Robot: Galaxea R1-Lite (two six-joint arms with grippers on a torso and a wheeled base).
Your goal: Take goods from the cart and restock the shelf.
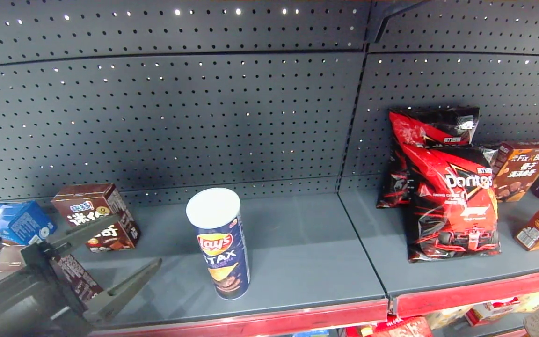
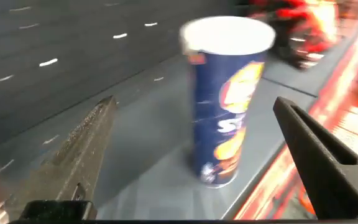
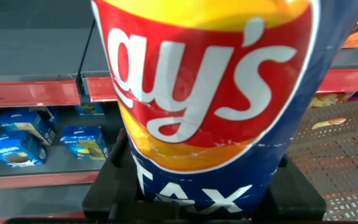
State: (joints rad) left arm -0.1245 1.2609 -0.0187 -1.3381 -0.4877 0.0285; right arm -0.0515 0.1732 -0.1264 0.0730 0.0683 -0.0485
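My left pincer (image 1: 138, 239) is spread wide, near but clear of the chip can (image 1: 220, 243), which stands upright and free by the shelf's (image 1: 307, 252) front edge, while my right pincer (image 3: 201, 205) clamps a second can (image 3: 210, 106), which I judge is ready for stocking next.

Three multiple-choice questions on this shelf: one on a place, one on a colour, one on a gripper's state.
1. The chip can stands: A between the brown box and the red chip bags; B on the floor; C behind the bags.
2. Its lid is: A red; B white; C green.
3. The left gripper is: A open, clear of the can; B shut on the can; C shut on the box.
Answers: A, box one side, bags the other; B, white top disc; A, fingers spread, gap to the can.
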